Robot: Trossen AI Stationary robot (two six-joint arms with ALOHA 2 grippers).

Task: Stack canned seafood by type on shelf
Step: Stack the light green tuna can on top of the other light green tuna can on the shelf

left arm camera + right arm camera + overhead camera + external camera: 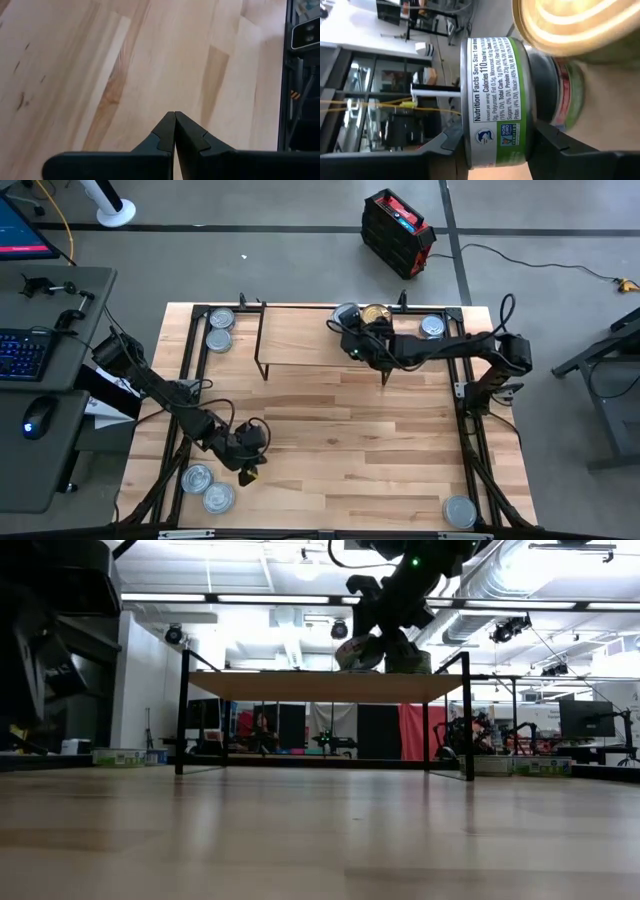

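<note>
Up on the shelf (310, 340), the right gripper (352, 332) is at the board's far right corner, about one o'clock from table centre. Its dark fingers (440, 150) sit on either side of a silver-lidded tin (346, 314), and the right wrist view gives a fine look at it: a flat round can (495, 100) lying on its side to the camera, white-and-green label with a nutrition panel, bright metal rims. Jaws set narrow around the can, close against its ends; whether they actually squeeze it I cannot tell. Just beside it, at its three o'clock in the high view, sits the gold-lidded tin (375, 314), its brassy ribbed top glowing in the wrist view too (570, 25).

From the low view, the shelf's pale board (325, 686) rides on thin black legs, with the gripper and tin (358, 652) at the top of it.

Elsewhere on the table (330, 440): another silver tin (432, 327) at two o'clock, a pair (220, 328) at eleven o'clock beside the shelf's left end, two more (208, 487) at seven o'clock, and one (459, 511) at five o'clock.

The left gripper (247, 463) waits low over bare wood near seven o'clock, fingertips (167, 131) pressed together, nothing between them.
</note>
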